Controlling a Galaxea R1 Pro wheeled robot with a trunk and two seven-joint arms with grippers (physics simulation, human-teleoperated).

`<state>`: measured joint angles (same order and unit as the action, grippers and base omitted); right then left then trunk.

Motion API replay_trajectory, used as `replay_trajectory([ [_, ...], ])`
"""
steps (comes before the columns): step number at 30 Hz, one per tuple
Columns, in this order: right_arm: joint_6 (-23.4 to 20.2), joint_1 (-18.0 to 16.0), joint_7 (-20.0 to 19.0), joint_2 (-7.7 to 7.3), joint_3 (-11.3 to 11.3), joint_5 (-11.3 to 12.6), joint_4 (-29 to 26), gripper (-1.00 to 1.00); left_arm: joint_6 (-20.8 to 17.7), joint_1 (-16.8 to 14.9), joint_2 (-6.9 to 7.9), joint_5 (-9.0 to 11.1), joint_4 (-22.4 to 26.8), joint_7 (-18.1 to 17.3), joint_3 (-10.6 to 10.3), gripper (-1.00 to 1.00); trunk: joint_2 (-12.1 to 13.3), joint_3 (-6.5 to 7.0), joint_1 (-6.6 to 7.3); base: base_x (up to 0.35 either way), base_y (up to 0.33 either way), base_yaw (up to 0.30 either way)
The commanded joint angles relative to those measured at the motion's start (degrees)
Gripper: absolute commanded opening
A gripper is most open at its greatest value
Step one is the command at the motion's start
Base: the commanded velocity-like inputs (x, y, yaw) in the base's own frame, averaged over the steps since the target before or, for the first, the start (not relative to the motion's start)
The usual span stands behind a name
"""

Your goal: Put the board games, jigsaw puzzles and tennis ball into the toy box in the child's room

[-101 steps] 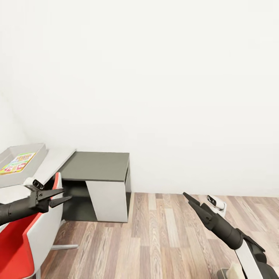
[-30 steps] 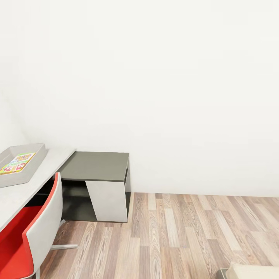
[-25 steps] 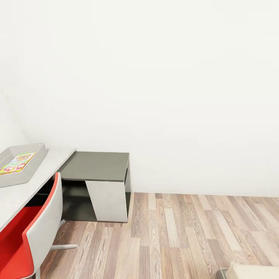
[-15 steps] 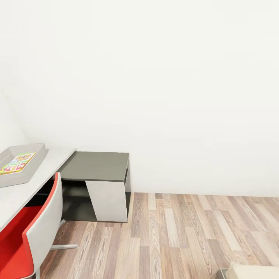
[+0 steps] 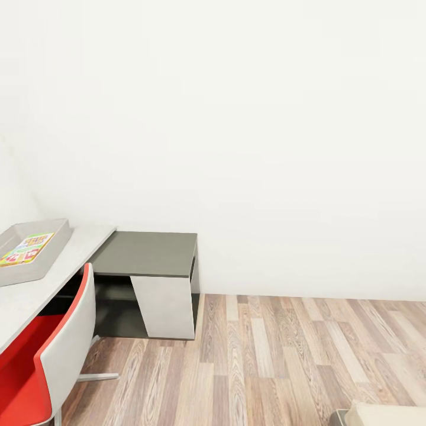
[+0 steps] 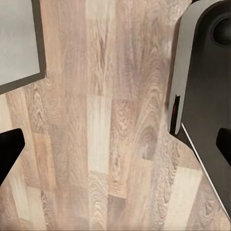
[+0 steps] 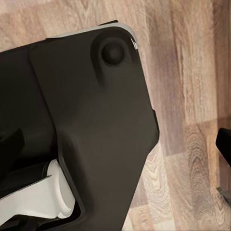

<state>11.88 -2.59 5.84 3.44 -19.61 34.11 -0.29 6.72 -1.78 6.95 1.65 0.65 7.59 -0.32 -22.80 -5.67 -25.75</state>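
Toy box (image 5: 47,260) on the counter (image 5: 77,248) holds a board game (image 5: 26,248); both grippers' fingers (image 6: 9,149) spread apart over floor (image 5: 266,361), away from it.

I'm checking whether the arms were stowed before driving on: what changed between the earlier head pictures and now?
Both arms, raised in front at the earliest picture, have dropped out of the head view. The left gripper and right gripper now point down at the wood floor, jaws apart, holding nothing. The toy box with a board game inside, the table and the red chair stayed put.
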Motion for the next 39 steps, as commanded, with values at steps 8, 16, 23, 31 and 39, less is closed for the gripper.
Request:
replay_trajectory([
  [8,0.5,0.1,0.2,0.06,-0.5,0.3,0.0,1.00,0.4,-0.4,-0.62,0.2,3.1,0.0,0.1,1.00,-0.1,-0.12,-0.03,0.000,0.000,0.000],
  [16,0.5,0.1,0.2,-0.02,-0.5,0.2,0.0,1.00,0.4,-0.6,-2.12,0.2,6.4,0.0,0.2,1.00,-0.1,-0.12,-0.03,0.000,0.000,0.000],
  [23,0.5,0.1,0.2,-0.14,-0.6,0.1,0.0,1.00,0.4,-0.6,-2.94,0.1,6.9,0.0,0.2,1.00,-0.1,-0.12,-0.03,0.000,0.000,0.000],
  [31,0.5,0.1,0.2,-0.18,-0.6,0.1,0.0,1.00,0.4,-0.6,-3.06,0.0,7.1,0.0,0.1,1.00,-0.1,-0.12,-0.03,0.000,0.000,0.000],
  [39,0.5,0.1,0.2,-0.20,-0.5,0.1,-0.1,1.00,0.4,-0.6,-3.08,0.0,7.1,0.0,0.1,1.00,-0.1,-0.12,-0.03,0.000,0.000,0.000],
])
